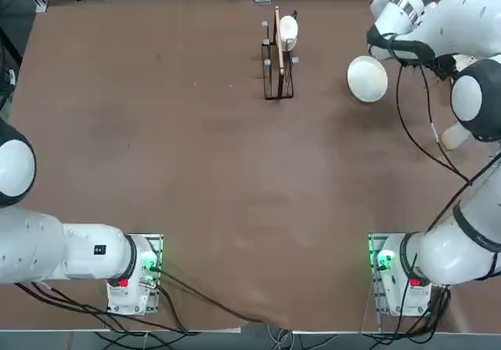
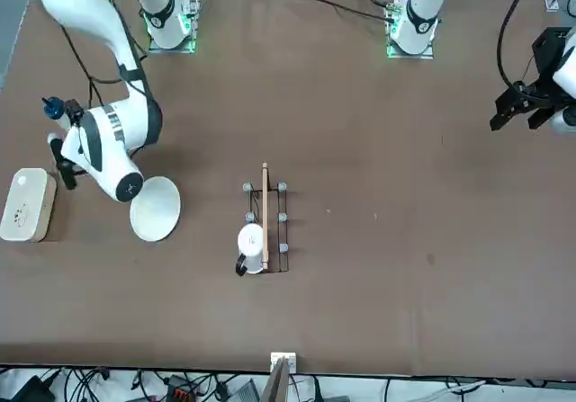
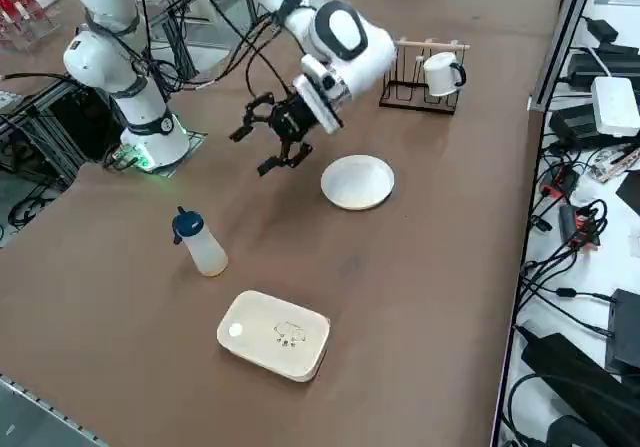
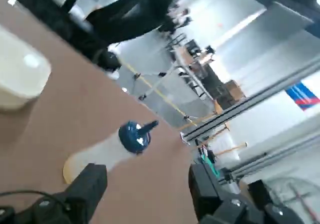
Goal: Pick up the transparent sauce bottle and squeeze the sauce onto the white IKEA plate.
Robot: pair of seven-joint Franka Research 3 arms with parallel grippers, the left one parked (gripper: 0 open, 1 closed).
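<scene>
Fingers (image 4: pixel 95 184) standing wide, nothing btwn them, tilting sideways above the table (image 3: pixel 420 267) w/ the transparent sauce bottle (image 4: pixel 107 151) lining up just beyond the tips – prob. opening early so both sides can slip round the body. Right gripper (image 3: pixel 275 137) hanging near the white IKEA plate (image 3: pixel 357 181), apart from it, not yet at the bottle. Bottle standing upright on the table, well short of the plate, beside a white container (image 3: pixel 275 334); looking slim, cloudy-whitish, blue cap w/ nozzle, likely soft enough to squash.
</scene>
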